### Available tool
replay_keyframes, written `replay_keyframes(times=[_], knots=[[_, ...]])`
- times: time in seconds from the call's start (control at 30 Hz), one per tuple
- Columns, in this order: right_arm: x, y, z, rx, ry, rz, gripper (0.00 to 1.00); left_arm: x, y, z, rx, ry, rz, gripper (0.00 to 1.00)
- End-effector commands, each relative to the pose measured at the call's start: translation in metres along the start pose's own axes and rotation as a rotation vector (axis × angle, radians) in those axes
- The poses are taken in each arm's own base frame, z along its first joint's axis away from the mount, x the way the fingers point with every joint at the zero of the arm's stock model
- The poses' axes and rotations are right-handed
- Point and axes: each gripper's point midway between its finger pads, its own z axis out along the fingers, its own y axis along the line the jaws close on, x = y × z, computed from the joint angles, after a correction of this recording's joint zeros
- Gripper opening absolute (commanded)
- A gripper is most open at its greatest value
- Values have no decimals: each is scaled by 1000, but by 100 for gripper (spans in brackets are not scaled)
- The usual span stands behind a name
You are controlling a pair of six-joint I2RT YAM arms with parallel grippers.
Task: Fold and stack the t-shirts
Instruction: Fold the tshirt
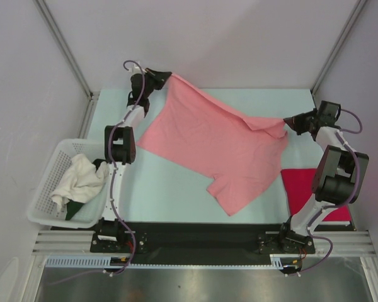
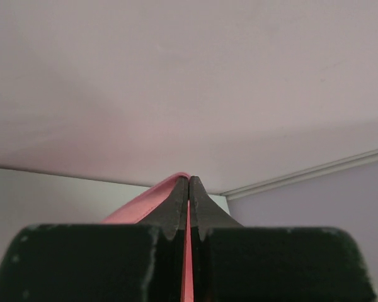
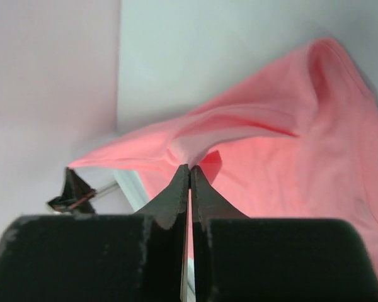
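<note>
Top external view: where does the pink t-shirt (image 1: pixel 214 148) lie?
– Spread between both arms over the bench's far half; left gripper (image 1: pixel 166 78) clamped on its far-left corner, right gripper (image 1: pixel 287 123) on its right edge; long axis runs gripper to gripper.
– Containers?
– Basket (image 1: pixel 44 195) at the left edge holds white cloth (image 1: pixel 79 179); red t-shirt (image 1: pixel 299 189) lies at the near-right corner.

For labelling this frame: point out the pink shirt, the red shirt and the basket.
pink shirt (image 1: pixel 208 141): top view, middle of its spread body.
red shirt (image 1: pixel 297 187): top view, flat part near its left edge.
basket (image 1: pixel 44 192): top view, its left lattice wall.
</note>
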Motion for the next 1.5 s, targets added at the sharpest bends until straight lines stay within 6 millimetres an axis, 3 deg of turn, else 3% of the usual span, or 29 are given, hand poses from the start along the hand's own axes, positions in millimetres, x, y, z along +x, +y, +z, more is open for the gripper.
replay_keyframes(times=[0.0, 0.13, 0.3, 0.33, 0.37, 0.4, 0.47, 0.5, 0.63, 0.8, 0.93, 0.97, 1.03, 1.07, 1.23, 1.47], knots=[[-20, 35, 9, -126, -33, 27, 0, -11, -13, 10, 87, -84, -71, 0], [-33, 49, 8, -180, -59, 22, 0, -6, 2, 9, 66, -90, -89, 0], [-71, 54, 6, -204, -114, 12, 0, 0, 14, 7, 44, -81, -116, 0], [-71, 51, 13, -203, -95, 9, 0, 0, 15, 7, 42, -82, -120, 0], [-81, 67, 10, -232, -109, -18, 0, 1, 16, 7, 39, -82, -124, 0], [-85, 69, 12, -231, -111, -47, 0, 2, 17, 7, 36, -81, -128, 0], [-84, 63, 27, -202, -57, -45, 0, 3, 17, 8, 37, -83, -136, 0], [-88, 75, 28, -224, -55, -59, 0, 4, 19, 7, 32, -82, -141, 0], [-81, 82, 33, -208, -14, -77, 0, 4, 22, 7, 23, -90, -160, 0], [-72, 84, 15, -190, -15, -77, 0, 6, 24, 6, 6, -79, -167, 0], [-50, 73, 1, -137, 30, -86, 0, 6, 23, 2, -15, -55, -168, 0], [-47, 69, -3, -124, 32, -93, 0, 8, 30, -1, -37, -43, -173, 1], [-42, 70, -19, -123, 30, -100, 0, 6, 23, -6, -39, -20, -167, 0], [-36, 62, -21, -107, 42, -92, 0, 3, 25, -10, -49, -15, -165, 0], [-17, 57, -46, -106, 64, -80, 0, 3, 35, -30, -115, 61, -136, 0], [4, 42, -55, -75, 104, -59, 0, 0, 40, -50, -174, 152, -120, 0]])
